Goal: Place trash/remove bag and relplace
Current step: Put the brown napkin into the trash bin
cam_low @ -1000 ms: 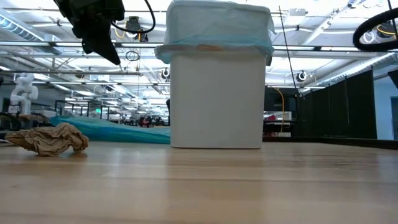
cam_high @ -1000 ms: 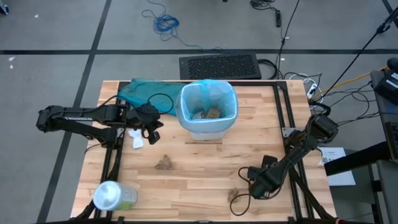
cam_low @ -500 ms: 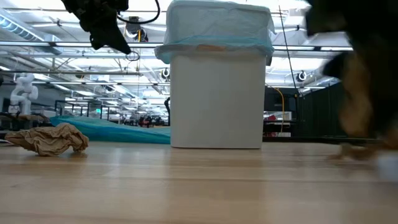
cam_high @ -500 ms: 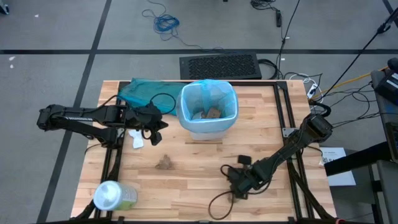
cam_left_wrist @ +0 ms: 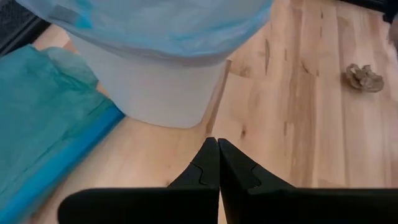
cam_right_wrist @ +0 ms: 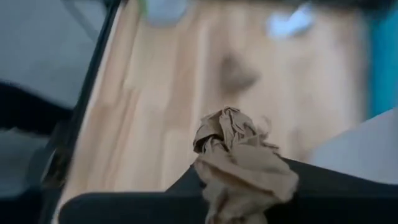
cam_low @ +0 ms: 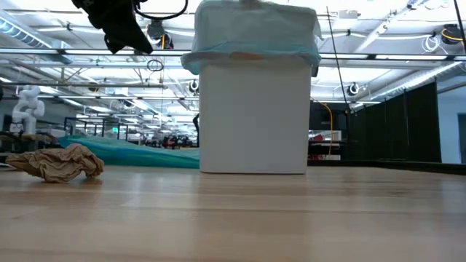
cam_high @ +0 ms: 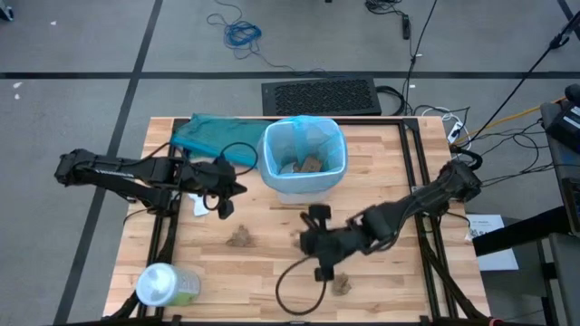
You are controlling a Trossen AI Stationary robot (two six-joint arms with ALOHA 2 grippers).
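A white bin lined with the pale-blue bag stands at the table's far middle, with brown wads inside. My right gripper hovers in front of the bin, shut on a brown paper wad. Two more brown wads lie on the wood, one near the front and one to the left. My left gripper hangs shut and empty just left of the bin, fingers together. A white scrap lies below it. My right gripper pinches the brown paper wad by its lower part between its two fingers. Most of the wad bulges out past the fingertips. The fingers slant down toward the table's left. The wad is lifted clear of the table.
A teal-green plastic bag lies flat at the far left beside the bin. A pale-green container with a white lid stands at the near left corner. Bare wood stretches between the bin and the front edge.
My right gripper has risen from the near right part of the table and swung left and toward the bin, turning as it went, with a brown wad now held clear of the wood. My left gripper has edged slightly toward the bin.
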